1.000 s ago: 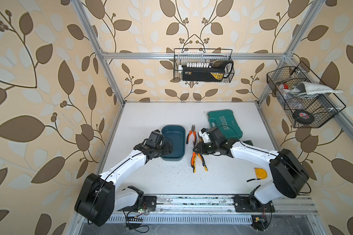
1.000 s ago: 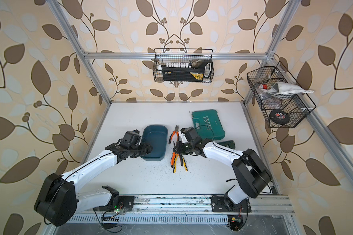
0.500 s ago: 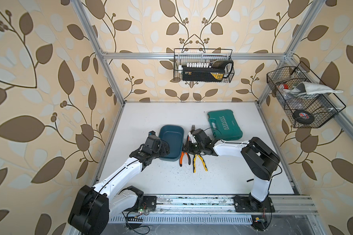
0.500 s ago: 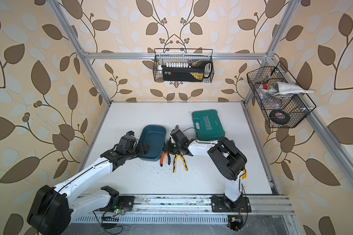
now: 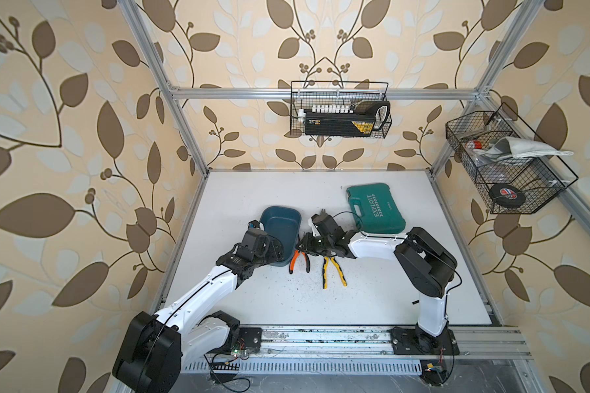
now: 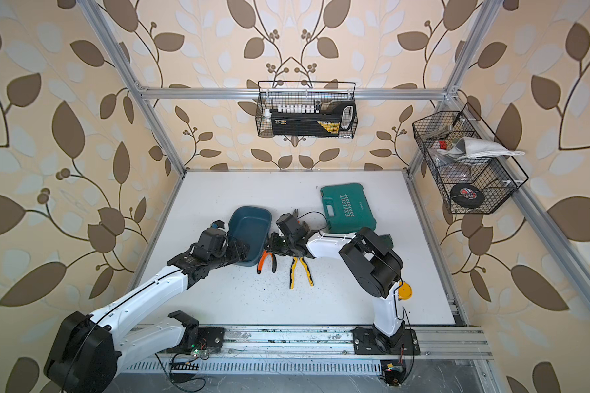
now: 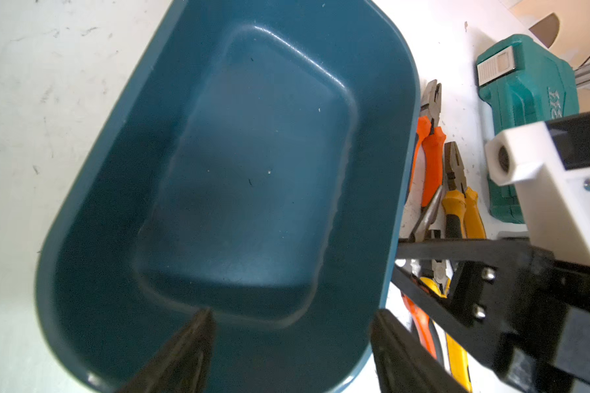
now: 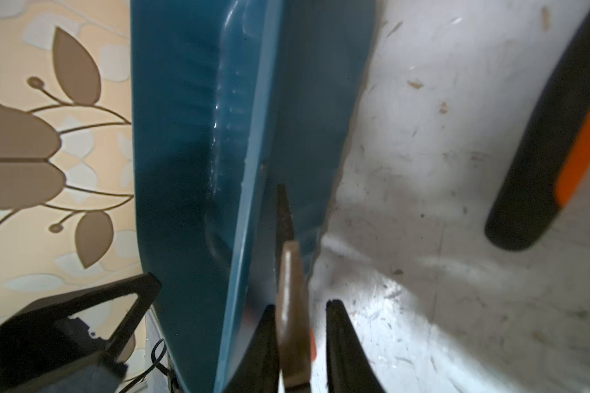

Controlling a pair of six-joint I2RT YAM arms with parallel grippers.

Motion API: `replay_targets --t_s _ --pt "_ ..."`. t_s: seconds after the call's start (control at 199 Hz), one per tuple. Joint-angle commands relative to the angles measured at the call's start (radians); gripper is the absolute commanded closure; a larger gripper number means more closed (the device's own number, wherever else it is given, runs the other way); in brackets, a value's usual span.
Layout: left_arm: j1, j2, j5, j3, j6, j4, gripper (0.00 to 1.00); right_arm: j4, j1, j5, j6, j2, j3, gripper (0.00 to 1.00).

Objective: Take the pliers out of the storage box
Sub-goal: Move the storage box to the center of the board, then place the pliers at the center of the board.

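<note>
Pliers: all four pairs are out of the storage box, clustered on the counter just beside the box's long wall on the robot's right.
Storage box interior: bare.
Orange long-nose pliers: handles point toward the front rail. The metal nose sticks out between the fingers of the right end effector, tip close to the box's outer wall; whether it touches cannot be told.
Right end effector: nearly closed, clamped on the head of the orange long-nose pliers, low over the counter.
Yellow-handled pliers: flat on the counter just beside the orange pair, on the side away from the box, gripped by nothing.
Left end effector: fingers spread wide, holding nothing, hovering over the near end of the storage box.
Right arm: rises from the rail, folds at the elbow, and the forearm runs level toward the box, passing in front of the green EXPLOIT case.
Left arm: stretched diagonally from the rail to the box's near end.
</note>
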Motion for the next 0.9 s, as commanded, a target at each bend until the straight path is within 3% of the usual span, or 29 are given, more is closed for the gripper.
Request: replay_targets --t_s 0.0,0.422,0.899 --pt "0.005 -0.027 0.031 -0.007 0.000 0.035 0.24 -0.060 0.023 0.039 -0.041 -0.090 -0.055 0.94" --pt "0.004 0.014 0.061 0.006 0.007 0.047 0.24 -0.057 0.057 0.107 -0.028 -0.077 -0.125 0.90" --pt "0.004 0.010 0.066 0.004 0.014 0.044 0.24 -0.074 0.069 0.163 -0.001 -0.010 -0.108 0.59"
